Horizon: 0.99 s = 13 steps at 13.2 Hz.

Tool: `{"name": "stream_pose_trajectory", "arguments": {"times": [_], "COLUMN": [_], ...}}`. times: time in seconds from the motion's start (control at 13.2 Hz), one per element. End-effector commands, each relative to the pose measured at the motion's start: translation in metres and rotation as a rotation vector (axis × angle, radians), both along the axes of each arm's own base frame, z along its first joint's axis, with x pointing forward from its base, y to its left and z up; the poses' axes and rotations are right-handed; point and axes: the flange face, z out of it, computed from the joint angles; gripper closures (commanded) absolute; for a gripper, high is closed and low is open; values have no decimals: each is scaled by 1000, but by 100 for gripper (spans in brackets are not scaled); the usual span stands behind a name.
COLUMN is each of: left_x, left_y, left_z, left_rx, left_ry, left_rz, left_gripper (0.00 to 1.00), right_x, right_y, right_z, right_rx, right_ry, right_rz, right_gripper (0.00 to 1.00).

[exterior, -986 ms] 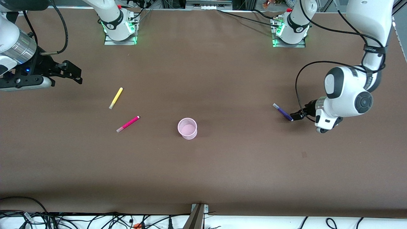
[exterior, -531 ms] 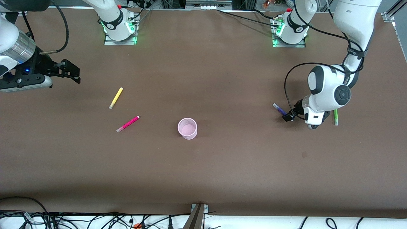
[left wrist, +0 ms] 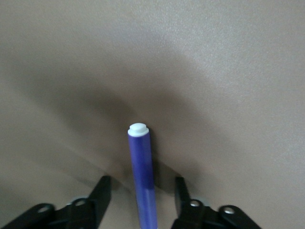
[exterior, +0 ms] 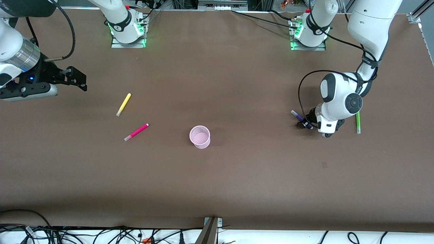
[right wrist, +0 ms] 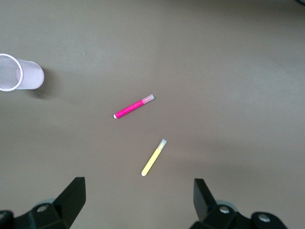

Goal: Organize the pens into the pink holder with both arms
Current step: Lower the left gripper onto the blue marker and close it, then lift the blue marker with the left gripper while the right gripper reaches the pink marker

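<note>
The purple pen (exterior: 296, 114) lies on the table toward the left arm's end. My left gripper (exterior: 306, 124) is down at the pen's end that is nearer to the front camera. In the left wrist view the pen (left wrist: 140, 157) lies between the open fingers (left wrist: 101, 192), with a gap on each side. The green pen (exterior: 357, 122) lies beside the left wrist. The pink holder (exterior: 199, 136) stands upright mid-table. The yellow pen (exterior: 123, 104) and magenta pen (exterior: 136, 131) lie toward the right arm's end. My right gripper (exterior: 77, 80) waits open above the table there; its wrist view shows the yellow pen (right wrist: 153, 158), the magenta pen (right wrist: 134, 107) and the holder (right wrist: 19, 72).
The brown table (exterior: 237, 176) stretches wide around the holder. The two arm bases (exterior: 127, 28) stand at the edge farthest from the front camera. Cables hang along the nearest edge.
My left arm has swung in and down along the purple pen, so its fingers now straddle it, and the green pen has come into view. The right arm has barely moved.
</note>
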Motion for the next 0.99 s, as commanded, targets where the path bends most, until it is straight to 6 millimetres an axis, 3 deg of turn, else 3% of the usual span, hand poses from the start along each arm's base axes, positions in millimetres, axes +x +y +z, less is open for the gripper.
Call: {"name": "stream_pose_trajectory", "arguments": {"times": [0.0, 0.08, 0.15, 0.23, 0.38, 0.46, 0.68, 0.76, 0.91], "left_x": [-1, -1, 1, 5, 15, 25, 52, 60, 75], "left_y": [0, 0, 0, -1, 1, -1, -25, -40, -85], "left_z": [1, 2, 7, 16, 46, 72, 154, 182, 232], "left_rx": [-3, -3, -4, -7, -11, -15, -49, -65, -93], "left_ry": [-7, -7, -17, -28, -74, -116, -143, -128, -126], "left_rz": [12, 11, 14, 14, 63, 109, 227, 245, 305], "left_gripper": [86, 99, 100, 100, 100, 100, 100, 100, 100], "right_x": [21, 32, 43, 47, 50, 52, 65, 67, 77], "right_y": [-4, 0, 7, 2, -25, -32, -49, -49, -25], "right_z": [-27, -59, -107, -114, -125, -130, -186, -199, -234], "right_rx": [-13, -32, -63, -68, -42, 10, 130, 137, 130], "right_ry": [12, 62, 146, 142, 157, 166, 234, 242, 249], "right_rz": [-10, -6, 2, 4, -3, -35, -188, -261, -432], "right_gripper": [0, 0, 0, 0, 0, 0, 0, 0, 1]}}
